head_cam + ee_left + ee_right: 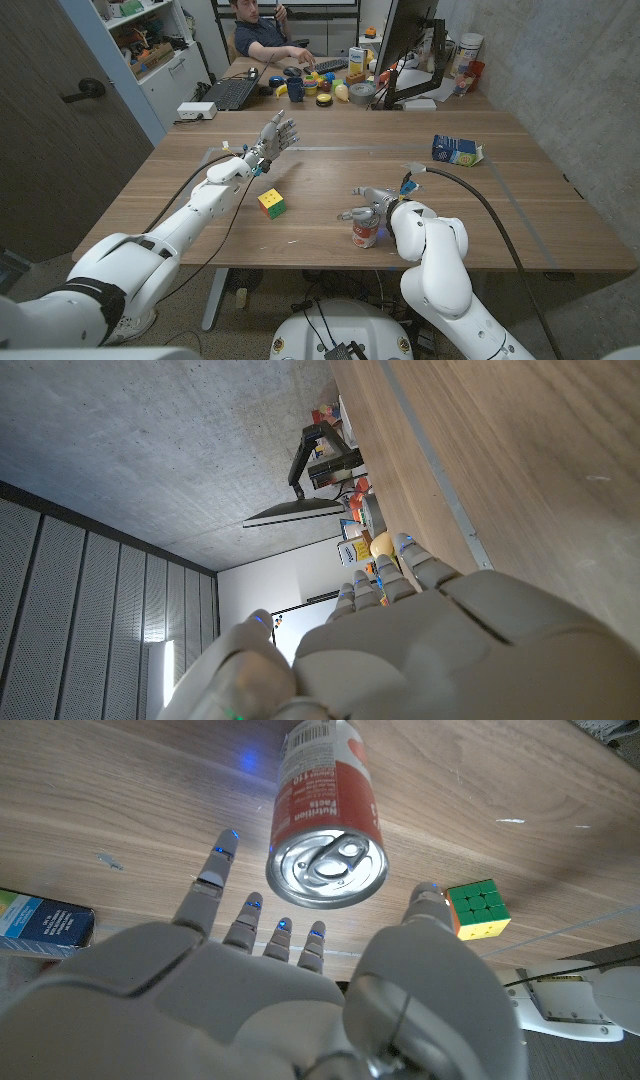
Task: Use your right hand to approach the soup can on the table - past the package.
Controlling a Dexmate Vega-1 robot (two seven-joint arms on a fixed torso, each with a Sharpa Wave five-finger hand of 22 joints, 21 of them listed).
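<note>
Risk: right robot hand (375,203) is right over the soup can (365,232); any further drop or sideways drift and a fingertip clips the rim, can tips or rolls toward the surface (330,190) near edge, which is close. Can stands upright near the front edge, directly under the hand, between fingers (212,870) and thumb, not touching as far as I can tell. Right hand spread, holding nothing. Package (457,150) well apart, farther back on the right. Cube (271,202) lies left of the can. Left robot hand (276,134) spread, raised, idle.
</note>
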